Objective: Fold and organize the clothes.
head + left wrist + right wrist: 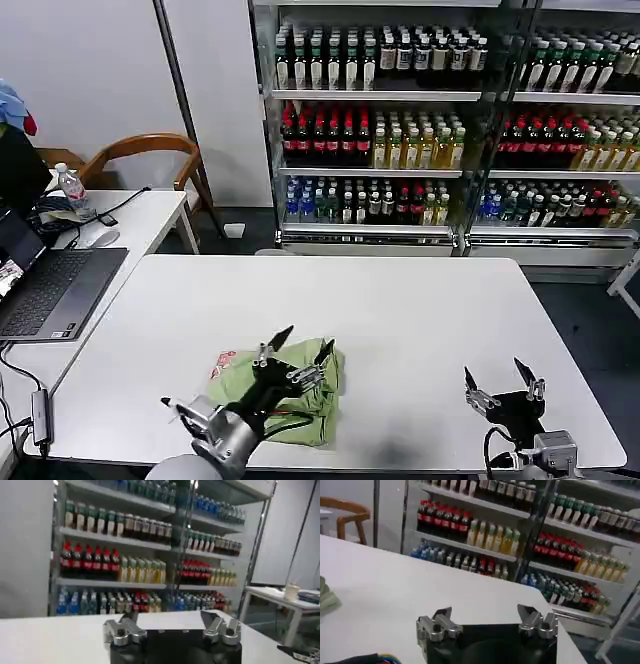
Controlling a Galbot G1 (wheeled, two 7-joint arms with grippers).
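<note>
Presently: one bundled garment on the table, both grippers empty and spread.

The clothes lie as a rumpled light green heap with a red-and-white print patch at one edge, near the front edge of the white table, left of centre. The left gripper hovers above the heap, fingers wide, gripping nothing; the right gripper stands well apart over bare tabletop, fingers likewise wide. Judgement: the fold is not yet in hand, or only roughly made; the next move draws the left gripper back from the cloth, still empty, with the right arm kept on its own side. Surface is smooth and white. Behind stand shelves of bottled drinks; at the left, a side desk with a laptop and a wooden chair.
</note>
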